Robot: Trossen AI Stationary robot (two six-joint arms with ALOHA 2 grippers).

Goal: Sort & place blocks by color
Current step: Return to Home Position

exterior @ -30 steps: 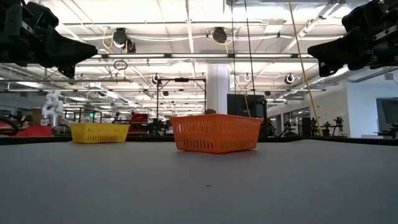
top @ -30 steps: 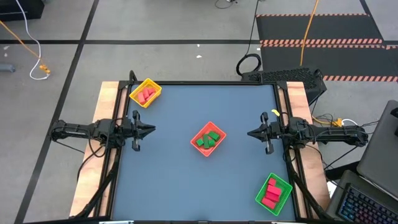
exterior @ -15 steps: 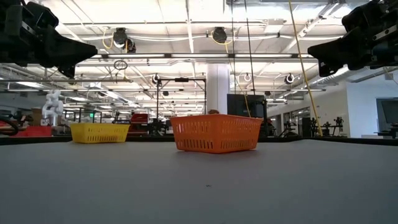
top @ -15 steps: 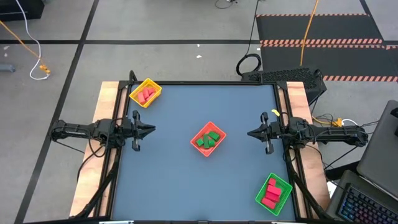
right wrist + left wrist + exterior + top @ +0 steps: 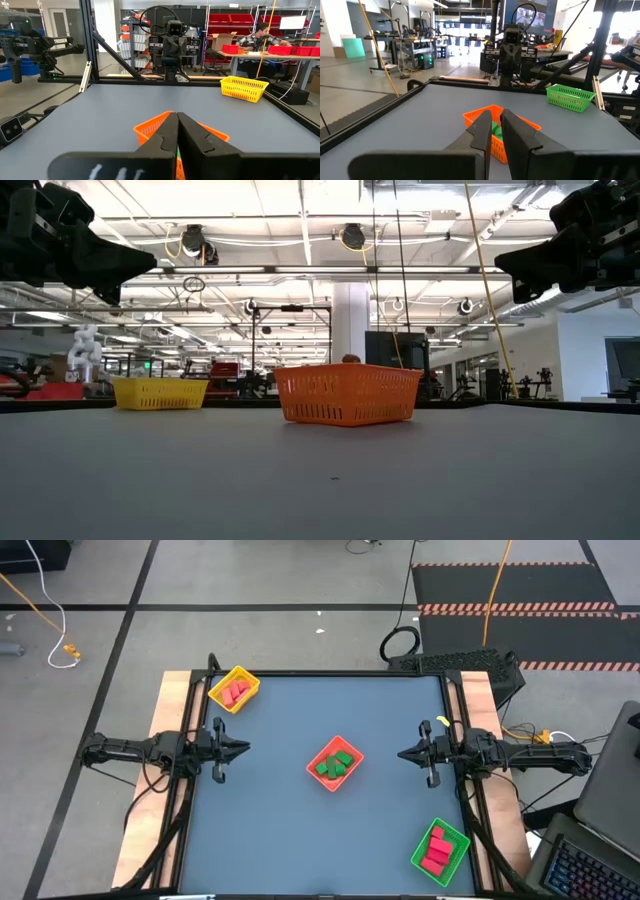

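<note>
While the red-orange tray (image 5: 334,762) sits mid-table with green blocks (image 5: 335,764) inside, the left gripper (image 5: 240,749) and right gripper (image 5: 404,754) hang above the table on either side of it, jaws together and holding nothing. Far-left of it, a yellow tray (image 5: 234,689) holds red blocks (image 5: 235,692); near-right, a green tray (image 5: 440,851) holds more red blocks (image 5: 435,850).

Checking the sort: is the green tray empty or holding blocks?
Holding blocks: the high view shows red blocks lying inside the green tray.
</note>
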